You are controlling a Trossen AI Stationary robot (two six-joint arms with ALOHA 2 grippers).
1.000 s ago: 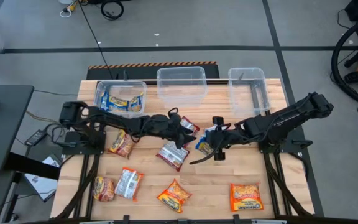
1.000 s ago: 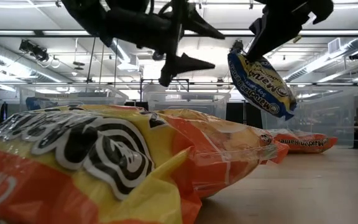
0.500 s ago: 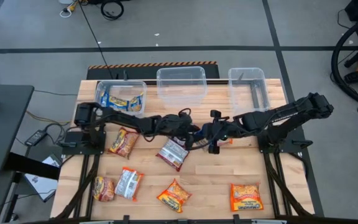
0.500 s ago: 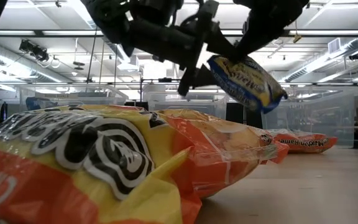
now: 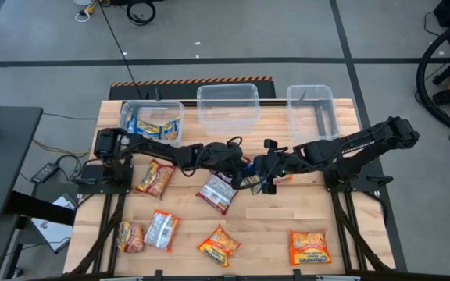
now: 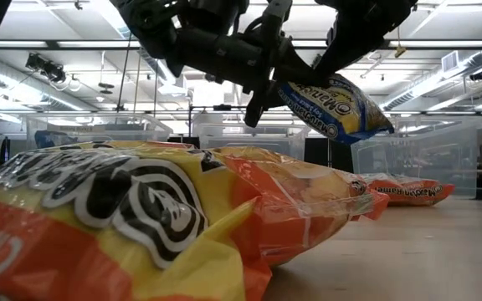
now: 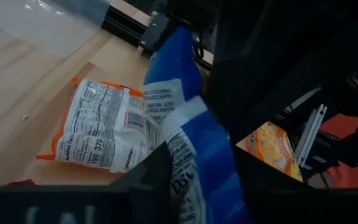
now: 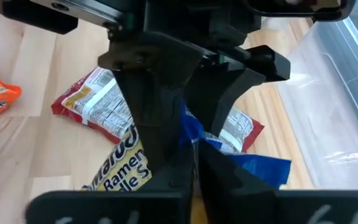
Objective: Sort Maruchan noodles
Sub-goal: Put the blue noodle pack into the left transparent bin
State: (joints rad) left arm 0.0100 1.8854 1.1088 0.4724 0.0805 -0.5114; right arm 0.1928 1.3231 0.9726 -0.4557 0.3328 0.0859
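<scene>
A blue-yellow Maruchan packet (image 5: 250,178) (image 6: 341,104) hangs in the air over the table's middle, between both grippers. My left gripper (image 5: 242,168) (image 7: 197,186) reaches in from the table's left and is shut on it. My right gripper (image 5: 267,178) (image 8: 194,171) comes from the right and is shut on it too. Other noodle packets lie flat on the table: a dark red-silver one (image 5: 217,193) just below the grippers, and orange-yellow ones (image 5: 154,179) (image 5: 219,245) (image 5: 308,247). My left gripper pinches the blue packet's end (image 7: 194,146) between its two fingers, which come nearly level from the table's left. The packet is clear of the table and lies at a shallow slant. My right gripper pinches the packet's blue edge (image 8: 191,134) between its nearly closed fingers, slanting down from the table's right. The left gripper stands right in front of that spot, so more of the hold does not show.
Three clear tubs stand along the far edge: the left one (image 5: 151,121) holds blue packets, then the middle (image 5: 227,105) and right one (image 5: 312,109). Two more packets (image 5: 130,236) (image 5: 162,230) lie near left. A large orange packet (image 6: 141,217) fills the low view's foreground.
My left gripper has moved toward the table's right to the blue packet and shut on it. My right gripper has swung the packet toward the left gripper; the packet has tipped from a steeper slant to a shallower one.
</scene>
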